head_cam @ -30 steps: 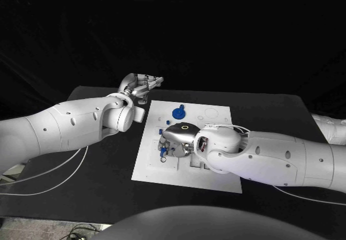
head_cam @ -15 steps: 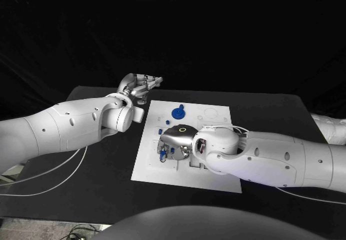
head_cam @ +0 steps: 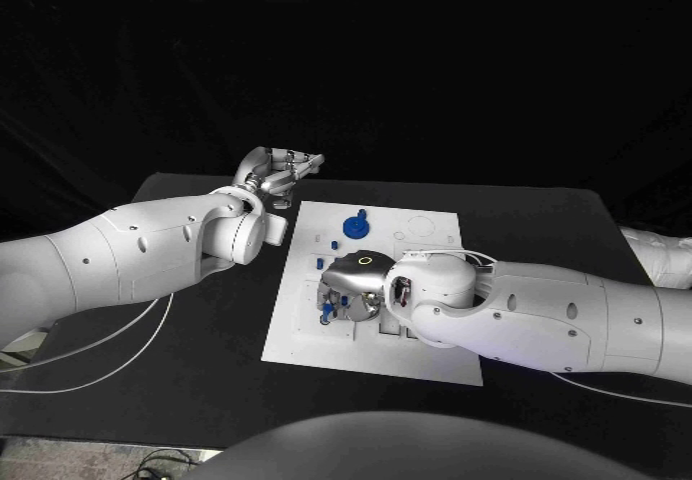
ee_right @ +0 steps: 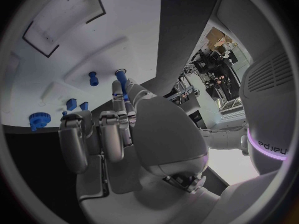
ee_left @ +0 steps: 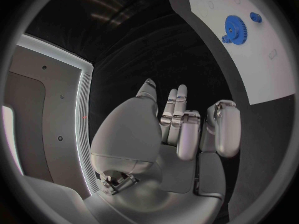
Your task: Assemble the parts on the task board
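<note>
Two hands work apart: the right hand (head_cam: 351, 287) pinches a blue peg (ee_right: 121, 81) over the white board (head_cam: 296, 335), hiding pieces beneath, while the left hand (head_cam: 274, 170) hovers empty, fingers loosely apart, near a blue gear (head_cam: 352, 223).

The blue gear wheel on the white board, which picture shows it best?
The left wrist view: the blue gear lies unblocked and its teeth show. The head view shows it small; the right wrist view shows it at the board's edge.

Right robot hand (head_cam: 351, 285) over task board (head_cam: 310, 340), gear (head_cam: 355, 222) behind
</note>
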Robot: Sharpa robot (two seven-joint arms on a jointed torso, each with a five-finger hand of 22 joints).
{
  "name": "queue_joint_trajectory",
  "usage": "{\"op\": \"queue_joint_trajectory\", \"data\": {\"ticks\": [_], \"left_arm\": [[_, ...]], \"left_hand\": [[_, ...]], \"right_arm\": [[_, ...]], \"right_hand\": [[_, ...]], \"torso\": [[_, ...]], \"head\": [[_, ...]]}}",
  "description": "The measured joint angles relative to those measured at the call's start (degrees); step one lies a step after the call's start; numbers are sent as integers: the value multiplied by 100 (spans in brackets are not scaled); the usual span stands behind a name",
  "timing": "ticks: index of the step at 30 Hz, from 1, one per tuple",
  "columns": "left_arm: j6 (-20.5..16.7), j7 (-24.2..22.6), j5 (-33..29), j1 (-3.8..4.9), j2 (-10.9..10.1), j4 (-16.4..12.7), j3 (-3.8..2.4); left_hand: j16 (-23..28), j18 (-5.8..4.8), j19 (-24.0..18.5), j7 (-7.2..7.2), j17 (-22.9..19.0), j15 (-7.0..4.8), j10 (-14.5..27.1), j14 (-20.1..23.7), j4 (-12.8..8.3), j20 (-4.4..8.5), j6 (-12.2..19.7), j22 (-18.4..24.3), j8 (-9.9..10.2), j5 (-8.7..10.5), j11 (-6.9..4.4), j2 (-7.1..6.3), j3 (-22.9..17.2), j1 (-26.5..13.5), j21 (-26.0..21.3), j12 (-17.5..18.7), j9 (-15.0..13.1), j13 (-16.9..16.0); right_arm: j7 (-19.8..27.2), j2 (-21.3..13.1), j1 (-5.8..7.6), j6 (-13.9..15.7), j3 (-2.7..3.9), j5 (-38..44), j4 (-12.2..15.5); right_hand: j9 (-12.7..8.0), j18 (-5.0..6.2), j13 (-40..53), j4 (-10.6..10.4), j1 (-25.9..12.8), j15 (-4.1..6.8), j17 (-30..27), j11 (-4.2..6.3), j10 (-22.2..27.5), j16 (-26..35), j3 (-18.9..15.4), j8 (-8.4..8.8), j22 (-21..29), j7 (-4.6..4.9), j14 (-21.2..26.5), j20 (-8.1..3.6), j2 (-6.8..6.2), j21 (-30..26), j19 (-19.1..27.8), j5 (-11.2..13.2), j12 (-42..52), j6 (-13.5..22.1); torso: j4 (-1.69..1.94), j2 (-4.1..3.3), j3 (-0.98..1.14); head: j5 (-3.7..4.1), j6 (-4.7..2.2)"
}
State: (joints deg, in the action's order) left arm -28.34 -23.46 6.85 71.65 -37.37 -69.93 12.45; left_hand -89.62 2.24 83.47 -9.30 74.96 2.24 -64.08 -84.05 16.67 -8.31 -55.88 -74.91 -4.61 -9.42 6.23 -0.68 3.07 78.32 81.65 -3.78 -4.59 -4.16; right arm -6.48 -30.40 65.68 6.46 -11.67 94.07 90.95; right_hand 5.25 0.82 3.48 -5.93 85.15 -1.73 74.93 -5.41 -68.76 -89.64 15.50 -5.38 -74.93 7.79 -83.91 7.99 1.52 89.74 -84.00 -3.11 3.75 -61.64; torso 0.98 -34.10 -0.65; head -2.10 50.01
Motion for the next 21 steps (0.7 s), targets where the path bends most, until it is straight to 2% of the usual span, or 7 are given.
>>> {"op": "queue_joint_trajectory", "data": {"ticks": [21], "left_arm": [[0,0,3,0,-3,3,0]], "left_hand": [[0,0,0,0,0,0,0,0,0,0,0,0,0,0,0,0,0,0,0,0,0,0]], "right_arm": [[-4,78,1,-109,-1,2,-49]], "right_hand": [[36,0,1,-17,0,0,-1,-18,63,0,17,62,2,4,0,0,0,0,0,3,0,2]], "torso": [[2,-2,0]], "head": [[34,0]]}}
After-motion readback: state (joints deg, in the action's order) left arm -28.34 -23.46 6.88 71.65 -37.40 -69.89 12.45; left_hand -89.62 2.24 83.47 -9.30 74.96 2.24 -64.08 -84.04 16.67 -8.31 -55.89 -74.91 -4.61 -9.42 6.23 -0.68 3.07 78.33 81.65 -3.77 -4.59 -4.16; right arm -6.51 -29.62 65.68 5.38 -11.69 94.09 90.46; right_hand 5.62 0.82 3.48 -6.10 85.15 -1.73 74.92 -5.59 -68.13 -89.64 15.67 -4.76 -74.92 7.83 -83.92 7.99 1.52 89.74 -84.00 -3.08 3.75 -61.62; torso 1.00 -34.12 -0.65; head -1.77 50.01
